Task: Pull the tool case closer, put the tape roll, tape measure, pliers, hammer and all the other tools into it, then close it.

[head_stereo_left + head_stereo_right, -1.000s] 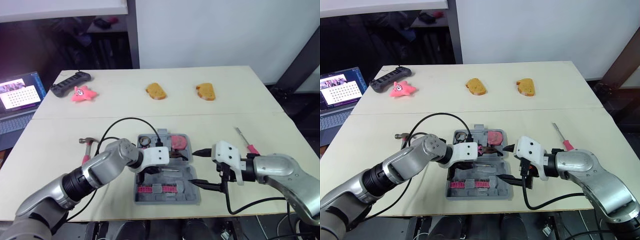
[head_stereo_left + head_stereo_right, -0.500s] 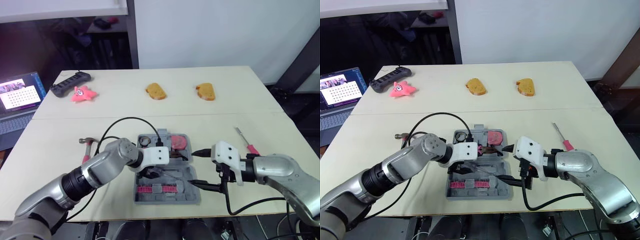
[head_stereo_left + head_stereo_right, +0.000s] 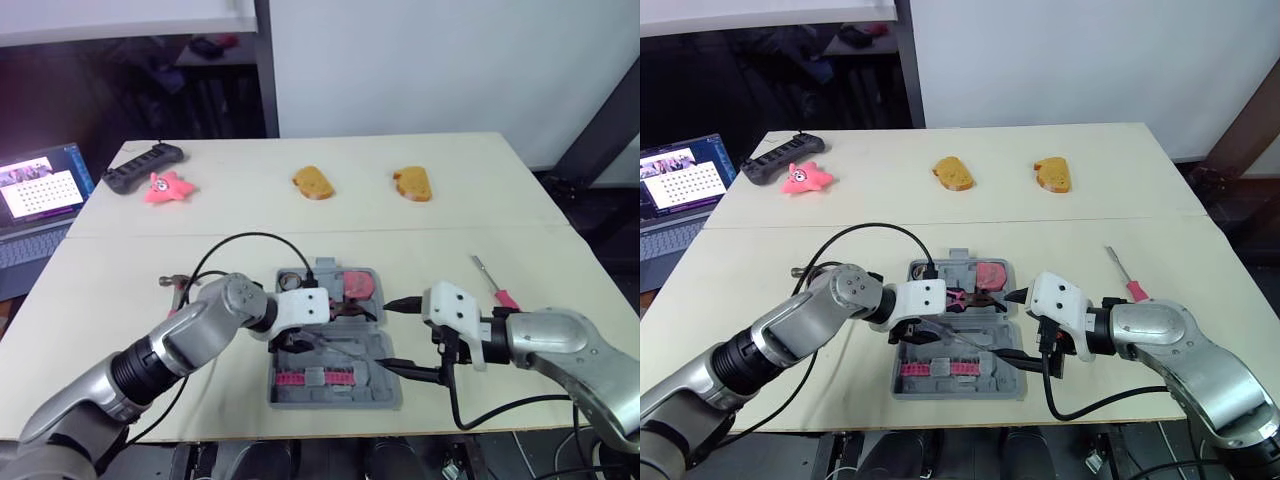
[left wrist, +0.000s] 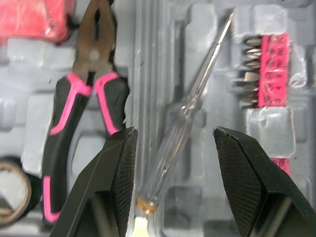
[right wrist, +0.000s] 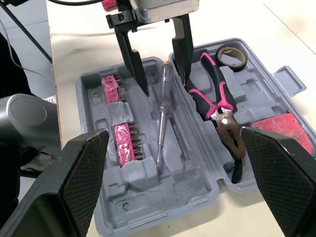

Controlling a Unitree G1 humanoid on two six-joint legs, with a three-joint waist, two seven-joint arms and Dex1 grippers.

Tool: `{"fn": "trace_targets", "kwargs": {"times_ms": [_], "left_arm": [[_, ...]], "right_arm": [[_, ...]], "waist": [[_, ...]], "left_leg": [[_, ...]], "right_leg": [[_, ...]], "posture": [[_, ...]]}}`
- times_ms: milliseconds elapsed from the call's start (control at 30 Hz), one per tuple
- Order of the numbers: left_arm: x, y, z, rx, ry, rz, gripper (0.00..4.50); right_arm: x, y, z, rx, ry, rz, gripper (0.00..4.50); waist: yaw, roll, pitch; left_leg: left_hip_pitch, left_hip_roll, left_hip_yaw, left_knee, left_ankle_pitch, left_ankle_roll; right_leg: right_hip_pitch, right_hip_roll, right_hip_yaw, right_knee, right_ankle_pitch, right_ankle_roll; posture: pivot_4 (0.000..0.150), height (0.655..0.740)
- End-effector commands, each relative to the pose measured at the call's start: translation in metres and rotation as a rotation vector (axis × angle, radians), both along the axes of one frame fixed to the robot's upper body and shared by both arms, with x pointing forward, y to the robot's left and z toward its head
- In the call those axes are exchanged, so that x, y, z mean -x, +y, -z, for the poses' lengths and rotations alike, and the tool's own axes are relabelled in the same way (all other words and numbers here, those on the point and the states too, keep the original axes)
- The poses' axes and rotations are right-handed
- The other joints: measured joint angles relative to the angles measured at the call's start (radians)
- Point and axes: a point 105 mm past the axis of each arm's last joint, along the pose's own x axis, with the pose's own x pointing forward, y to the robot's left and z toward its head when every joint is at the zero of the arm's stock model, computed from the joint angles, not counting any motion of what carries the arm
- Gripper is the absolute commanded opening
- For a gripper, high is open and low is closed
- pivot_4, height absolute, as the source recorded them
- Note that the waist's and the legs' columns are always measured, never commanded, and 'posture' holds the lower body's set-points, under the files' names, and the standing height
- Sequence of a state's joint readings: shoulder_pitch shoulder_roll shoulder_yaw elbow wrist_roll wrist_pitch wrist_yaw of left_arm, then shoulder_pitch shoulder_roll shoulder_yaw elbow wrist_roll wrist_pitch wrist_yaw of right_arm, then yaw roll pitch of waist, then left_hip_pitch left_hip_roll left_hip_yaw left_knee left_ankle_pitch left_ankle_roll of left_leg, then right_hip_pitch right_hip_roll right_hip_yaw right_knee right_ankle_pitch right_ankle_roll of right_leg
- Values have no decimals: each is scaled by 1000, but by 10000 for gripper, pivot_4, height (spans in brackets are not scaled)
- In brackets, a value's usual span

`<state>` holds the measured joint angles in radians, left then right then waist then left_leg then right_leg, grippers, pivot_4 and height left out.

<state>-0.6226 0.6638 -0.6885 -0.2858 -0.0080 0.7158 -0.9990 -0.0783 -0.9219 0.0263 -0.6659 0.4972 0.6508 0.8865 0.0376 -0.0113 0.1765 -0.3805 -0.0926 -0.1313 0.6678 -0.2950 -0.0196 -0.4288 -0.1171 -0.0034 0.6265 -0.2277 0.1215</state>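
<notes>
On the table's (image 3: 450, 250) near edge the case (image 3: 385, 396) lies open; left gripper (image 4: 174, 136) spread over the tester (image 4: 190, 106) inside; right gripper (image 3: 388, 334) agape alongside; unseated, the tester may block the lid.

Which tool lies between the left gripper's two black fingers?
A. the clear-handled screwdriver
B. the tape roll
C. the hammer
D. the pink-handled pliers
A: the clear-handled screwdriver lies in the case between the open fingers of the left gripper; the pliers lie beside them.
</notes>
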Motion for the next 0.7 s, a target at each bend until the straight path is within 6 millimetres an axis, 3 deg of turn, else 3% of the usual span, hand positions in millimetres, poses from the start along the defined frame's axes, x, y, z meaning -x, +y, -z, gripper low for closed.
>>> {"fn": "trace_targets", "kwargs": {"times_ms": [33,500,600,700], "left_arm": [[-4,0,-4,11,-52,46,25636],[-8,3,11,-7,-85,116,25636],[-8,5,13,-13,-90,118,17655],[-9,6,13,-12,-92,116,2981]], "right_arm": [[2,1,-9,-12,-36,-3,45000],[4,1,-10,-13,-43,25,45000],[4,1,-10,-13,-44,26,45000],[3,1,-10,-12,-46,25,45000]], "waist": [[0,0,0],[0,0,0],[0,0,0],[-2,0,0]], "left_leg": [[0,0,0,0,0,0],[0,0,1,0,0,1],[1,0,1,0,-1,2],[1,0,1,0,-1,2]], "right_leg": [[0,0,0,0,0,0],[0,0,0,0,0,0],[0,0,0,1,0,0],[0,0,0,1,0,0]], "posture": [[1500,7219],[1500,7219],[1500,7219],[1500,7219]]}}
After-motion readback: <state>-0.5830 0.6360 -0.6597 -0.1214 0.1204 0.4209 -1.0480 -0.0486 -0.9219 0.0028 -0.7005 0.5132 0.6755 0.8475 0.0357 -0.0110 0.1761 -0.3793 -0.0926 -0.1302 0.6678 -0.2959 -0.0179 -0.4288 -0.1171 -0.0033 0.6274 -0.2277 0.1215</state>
